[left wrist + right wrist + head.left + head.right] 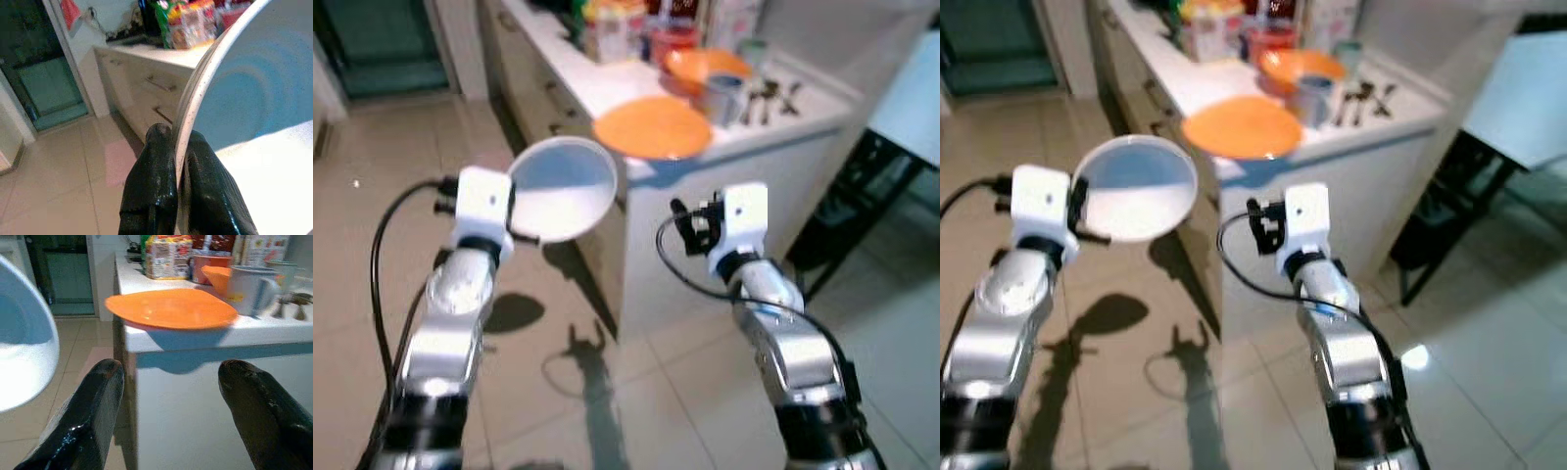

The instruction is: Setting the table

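My left gripper point(176, 188) is shut on the rim of a pale blue-white bowl point(563, 188), held up in the air left of the white counter point(773, 132). The bowl point(254, 112) is tilted, its inside facing me. An orange plate point(652, 126) lies at the counter's near edge, partly overhanging it. Behind it stand an orange bowl point(705, 67), a grey mug point(722, 98) and some cutlery point(767, 100). My right gripper point(171, 401) is open in front of the counter's side, a little below the orange plate point(171, 308).
Snack packets and jars point(617, 27) crowd the far end of the counter. Drawers point(156, 93) run along its side. A dark chair frame point(847, 211) and a pale table top point(1518, 103) stand to the right. Beige tiled floor point(372, 157) lies to the left.
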Controlling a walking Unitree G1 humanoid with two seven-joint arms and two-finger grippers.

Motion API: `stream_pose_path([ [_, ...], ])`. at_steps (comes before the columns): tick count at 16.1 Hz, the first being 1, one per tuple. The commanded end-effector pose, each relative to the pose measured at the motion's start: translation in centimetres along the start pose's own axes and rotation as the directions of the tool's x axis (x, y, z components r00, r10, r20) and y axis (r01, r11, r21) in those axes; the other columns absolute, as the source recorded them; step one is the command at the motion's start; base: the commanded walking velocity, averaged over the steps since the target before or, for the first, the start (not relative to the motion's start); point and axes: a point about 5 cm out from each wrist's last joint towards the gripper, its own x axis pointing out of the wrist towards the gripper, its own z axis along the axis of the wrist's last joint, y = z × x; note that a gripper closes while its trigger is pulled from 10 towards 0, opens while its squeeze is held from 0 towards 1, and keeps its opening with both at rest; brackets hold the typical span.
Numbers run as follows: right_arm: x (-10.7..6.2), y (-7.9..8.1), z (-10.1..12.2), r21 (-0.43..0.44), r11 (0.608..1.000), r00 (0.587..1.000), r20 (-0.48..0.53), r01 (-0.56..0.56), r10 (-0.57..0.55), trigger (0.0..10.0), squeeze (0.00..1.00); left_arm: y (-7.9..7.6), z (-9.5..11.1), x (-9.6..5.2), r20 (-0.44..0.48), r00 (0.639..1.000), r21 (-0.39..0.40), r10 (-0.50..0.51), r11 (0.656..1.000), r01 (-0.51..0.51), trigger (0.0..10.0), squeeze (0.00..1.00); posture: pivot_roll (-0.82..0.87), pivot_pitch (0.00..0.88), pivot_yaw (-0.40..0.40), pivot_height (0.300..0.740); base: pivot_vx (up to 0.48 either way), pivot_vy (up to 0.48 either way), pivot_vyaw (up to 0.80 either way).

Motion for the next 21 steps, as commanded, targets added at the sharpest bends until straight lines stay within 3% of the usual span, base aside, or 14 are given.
stream_pose_path([
  [1,-0.25,-0.93,-0.07,-0.019,0.999,1.0,-0.008,0.027,-0.027,10.0,0.0,-1.02,0.93,-0.05,0.034,0.999,-0.007,-0.02,1.0,0.02,10.0,0.0,0.03,0.0,-0.019,0.74,0.0,-0.296,0.0],
  [4,-0.5,-1.2,-0.45,-0.006,0.999,0.999,-0.018,0.041,-0.041,10.0,0.0,-1.37,1.81,0.23,0.056,0.998,-0.018,-0.018,1.0,0.019,10.0,0.0,0.04,0.0,-0.017,0.74,0.0,-0.298,0.49],
  [21,-0.73,-1.49,-0.59,-0.018,0.998,0.998,-0.021,0.061,-0.062,10.0,0.0,-1.42,1.37,0.08,0.036,0.999,-0.002,-0.025,1.0,0.025,10.0,0.0,0.03,0.0,-0.006,0.74,0.0,-0.293,0.8],
])
